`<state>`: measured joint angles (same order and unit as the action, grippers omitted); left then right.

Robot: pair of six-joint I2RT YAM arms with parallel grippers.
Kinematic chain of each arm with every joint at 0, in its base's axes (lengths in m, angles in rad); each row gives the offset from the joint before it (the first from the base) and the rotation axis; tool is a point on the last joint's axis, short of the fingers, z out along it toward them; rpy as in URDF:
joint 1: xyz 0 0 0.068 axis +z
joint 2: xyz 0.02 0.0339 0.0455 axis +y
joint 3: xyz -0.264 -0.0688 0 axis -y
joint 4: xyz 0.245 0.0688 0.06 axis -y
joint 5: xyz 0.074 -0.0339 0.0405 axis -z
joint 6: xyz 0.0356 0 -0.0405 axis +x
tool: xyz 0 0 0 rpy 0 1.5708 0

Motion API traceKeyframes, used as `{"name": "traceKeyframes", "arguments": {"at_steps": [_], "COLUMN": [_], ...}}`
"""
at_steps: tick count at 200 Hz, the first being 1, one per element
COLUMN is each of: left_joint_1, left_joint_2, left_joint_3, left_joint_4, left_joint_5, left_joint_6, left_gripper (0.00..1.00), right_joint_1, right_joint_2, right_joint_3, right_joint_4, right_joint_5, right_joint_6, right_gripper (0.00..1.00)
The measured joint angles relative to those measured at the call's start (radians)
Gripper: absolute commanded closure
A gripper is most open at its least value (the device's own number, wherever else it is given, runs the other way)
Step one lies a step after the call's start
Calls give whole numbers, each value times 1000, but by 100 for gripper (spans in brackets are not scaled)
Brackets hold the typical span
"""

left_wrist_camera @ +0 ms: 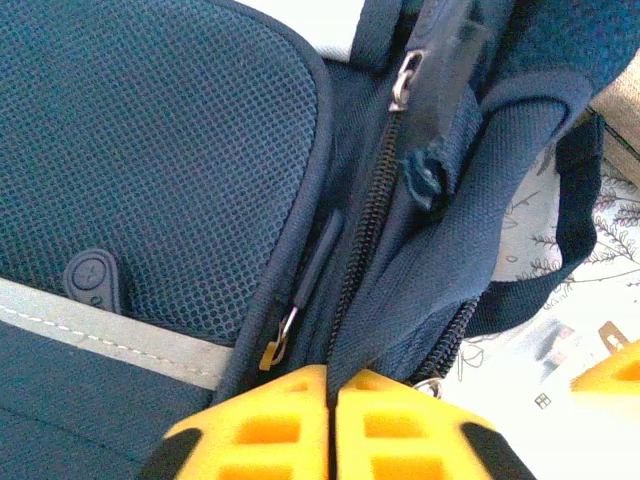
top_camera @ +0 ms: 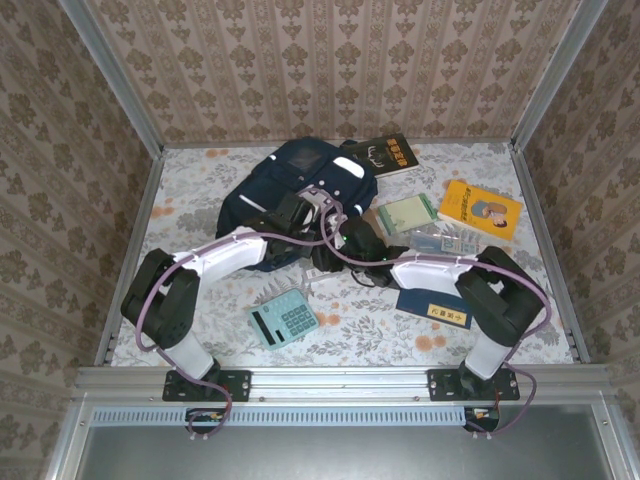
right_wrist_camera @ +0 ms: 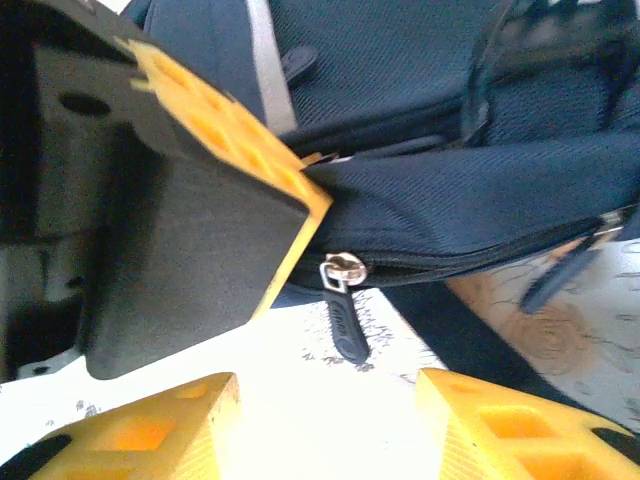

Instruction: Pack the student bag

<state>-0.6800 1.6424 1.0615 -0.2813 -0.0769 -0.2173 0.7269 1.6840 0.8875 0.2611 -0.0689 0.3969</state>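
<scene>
- Pinching the seam beside the zip, left gripper [left_wrist_camera: 332, 385] has its fingers pressed together on the student bag [top_camera: 300, 180], which lies mid-table towards the back wall. It's a thin bite, and any tug could slip it free.
- Right gripper [right_wrist_camera: 325, 400] stands apart, nothing held, zipper pull [right_wrist_camera: 345, 320] just ahead: small, floppy, easy to miss.
- Both arms crowd one spot, so a collision looks possible.
</scene>
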Motion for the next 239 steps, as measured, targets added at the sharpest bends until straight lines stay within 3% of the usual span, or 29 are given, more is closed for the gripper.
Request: {"name": "traceKeyframes", "arguments": {"at_steps": [31, 50, 71, 111, 140, 186, 239], "left_joint_1": [1, -4, -43, -210, -248, -239, -140], "left_joint_2": [-18, -60, -117, -167, -143, -32, 36], "left_joint_3": [-19, -38, -55, -87, -124, -156, -180], "left_joint_4": [6, 10, 17, 29, 27, 53, 139], "left_joint_5": [-10, -33, -89, -222, -275, -303, -220], "left_joint_6": [-16, -25, -43, -100, -164, -241, -299], "left_gripper": [68, 64, 63, 64, 65, 66, 62], "right_joint_1": [-47, -74, -85, -94, -99, -100, -100], "right_joint_2": [-49, -76, -99, -148, -167, -173, -173], "right_joint_3": [-23, -41, -53, -61, -63, -70, -70], "right_joint_4": [5, 5, 2, -3, -3, -3, -3], "right_joint_5": [68, 101, 136, 171, 176, 179, 178], "right_joint_6": [25, 38, 51, 60, 71, 78, 80], "right_gripper": [48, 48, 47, 47, 47, 47, 47]}}
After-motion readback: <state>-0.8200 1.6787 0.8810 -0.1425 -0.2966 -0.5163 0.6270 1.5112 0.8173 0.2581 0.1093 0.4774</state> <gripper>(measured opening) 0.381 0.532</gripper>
